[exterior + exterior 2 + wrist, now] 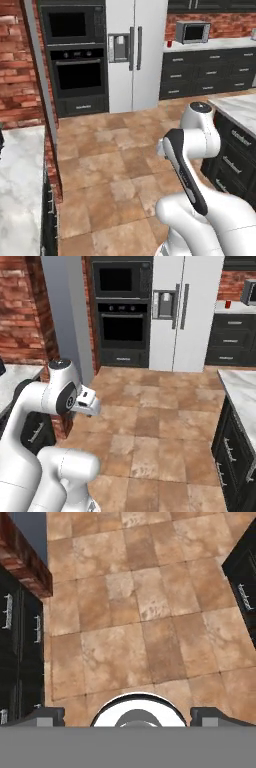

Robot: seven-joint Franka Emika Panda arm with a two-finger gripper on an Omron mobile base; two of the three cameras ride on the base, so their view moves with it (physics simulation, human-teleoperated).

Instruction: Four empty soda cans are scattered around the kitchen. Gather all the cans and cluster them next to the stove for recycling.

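Note:
One small red soda can (170, 44) stands on the far counter, just left of the grey microwave (193, 32); in the right base view the same can (228, 304) sits beyond the fridge. My gripper (131, 716) points down at the brown tiled floor, its two dark fingertips (50, 714) wide apart and open with nothing between them. It hangs over the middle of the floor, far from the can. The stove is out of view.
A marble counter (20, 170) over dark cabinets and a brick pillar (15, 65) flank my left. Another marble counter (240, 107) with dark drawers is on my right. Ahead stand black wall ovens (75, 55) and a white fridge (135, 50). Tiled floor lies between.

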